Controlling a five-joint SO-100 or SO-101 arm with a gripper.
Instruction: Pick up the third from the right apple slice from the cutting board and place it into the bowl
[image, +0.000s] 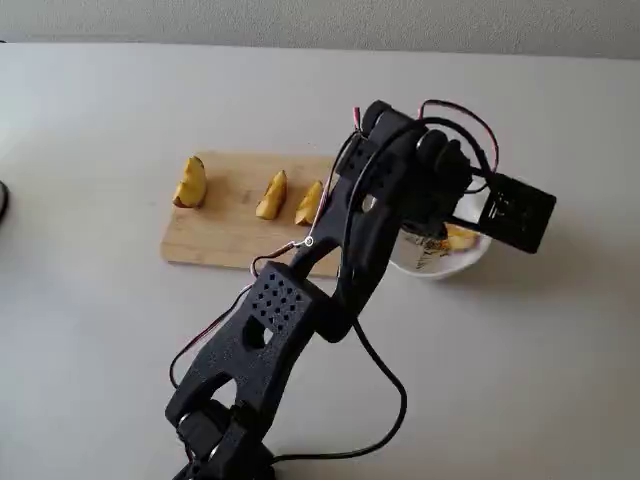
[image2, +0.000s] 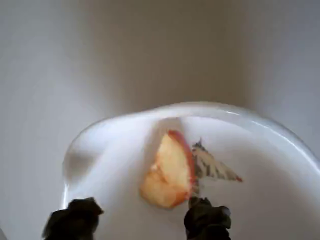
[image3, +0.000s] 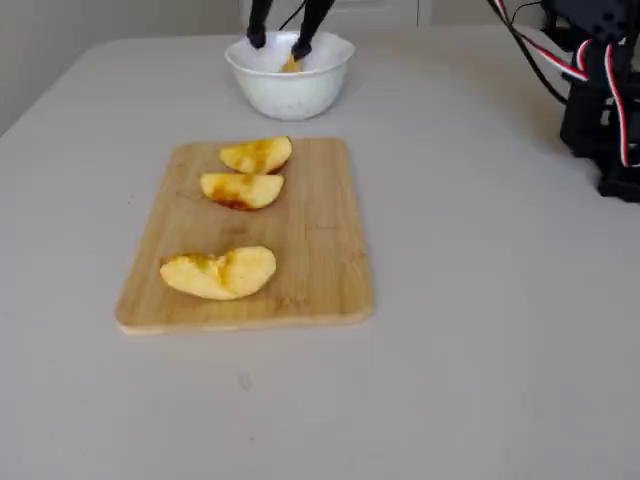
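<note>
- The apple slice (image2: 169, 172) lies inside the bowl (image2: 115, 135) in the wrist view; its long axis runs from lower left to upper right there, the narrow tip pointing up toward the far rim; the red skin edges its right side, the pale flesh faces up and left
- Just right of the slice, on the bowl's inner surface, sits a dark-and-yellow butterfly mark (image2: 212, 165); slice and mark touch or overlap at the skin edge
- The gripper (image2: 137, 220) hangs over the bowl with its fingers spread apart; the two dark fingertips (image2: 206, 217) show at the bottom of the wrist view, the right one just below the slice's lower end, whether it touches cannot be told; nothing is pinched between them
- In a fixed view the bowl (image3: 290, 90) stands on the table beyond the far end of the cutting board (image3: 320, 250), apart from it; the fingertips dip inside its rim and a bit of the slice (image3: 289, 64) shows between them
- The board carries three yellow wedges: two close together at its far end (image3: 257, 154) (image3: 241, 189), one nearer the camera (image3: 218, 273), with a bare stretch between the pair and the single one
- In a fixed view the arm (image: 330, 260) reaches over the board's right end and hides most of the bowl (image: 470, 255)
</note>
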